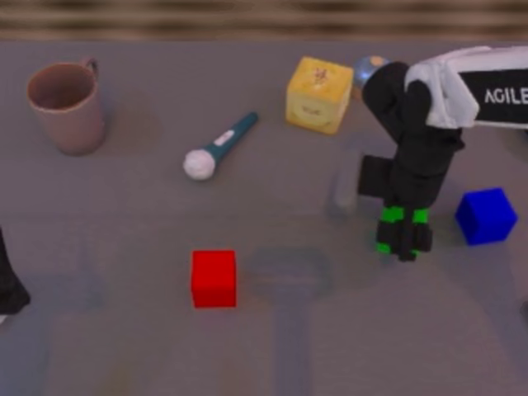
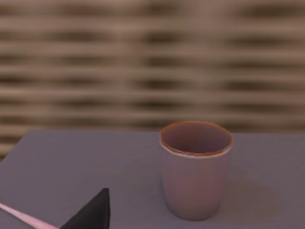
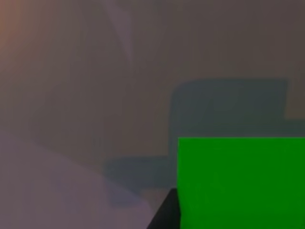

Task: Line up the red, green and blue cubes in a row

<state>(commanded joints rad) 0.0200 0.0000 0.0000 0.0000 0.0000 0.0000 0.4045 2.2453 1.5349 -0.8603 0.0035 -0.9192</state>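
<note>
Right end effector (image 1: 403, 237) hangs over the right-centre of the surface (image 1: 124, 330), pointing down, clamped on the green cube (image 1: 394, 216); green shows btwn and around the black fingers in the top view. Right wrist view is filled low down by the cube's flat green face (image 3: 240, 183), w/ a dark finger edge beside it and a blocky shadow on the surface behind. Cube looks lifted, since its shadow lies off to the left at mid-surface, but can't confirm the gap.

Left to right across the scene:
- Left arm sits parked at the near-left edge, only a black sliver (image 1: 10, 285) in the top view; its end effector's state can't be told. Left wrist view shows just a dark tip.
- Pinkish-brown mug (image 1: 64, 106), far left, upright, handle toward the far side; also seen in the left wrist view (image 2: 195, 169).
- Toy microphone (image 1: 219, 147), white ball head, teal handle, lying diagonally, far-centre.
- Red cube (image 1: 214, 278), left of centre, nearer side, alone.
- Yellow cube (image 1: 318, 93) w/ printed face, far side, right of centre, just beside the right arm's dark link.
- Blue cube (image 1: 487, 215), right side, just right of the held green cube, not touching it.
</note>
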